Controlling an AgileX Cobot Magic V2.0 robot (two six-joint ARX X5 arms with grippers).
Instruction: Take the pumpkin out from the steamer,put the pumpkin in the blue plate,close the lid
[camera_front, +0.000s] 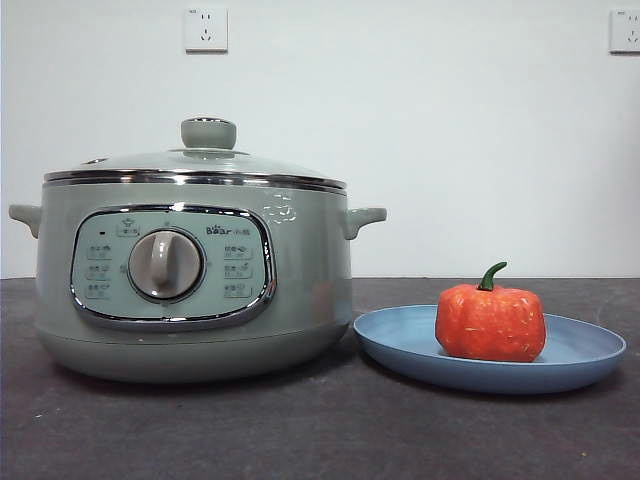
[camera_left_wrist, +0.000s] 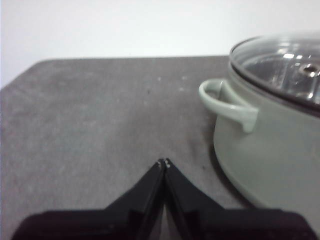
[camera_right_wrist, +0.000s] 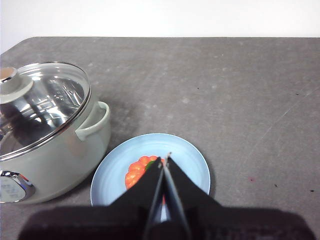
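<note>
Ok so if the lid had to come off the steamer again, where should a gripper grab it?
Probably by the knob at the centre of the lid, coming straight down from above. It stands proud and upright, narrow enough for two jaws, while the glass dome is smooth and sloping and the chrome rim sits flush on the steamer.

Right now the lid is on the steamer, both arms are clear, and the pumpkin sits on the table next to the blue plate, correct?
Not quite. The pumpkin sits in the blue plate, not on the table beside it; the front view shows this, and the right wrist view agrees. The rest holds: the lid is on the steamer, and both arms are clear.
</note>
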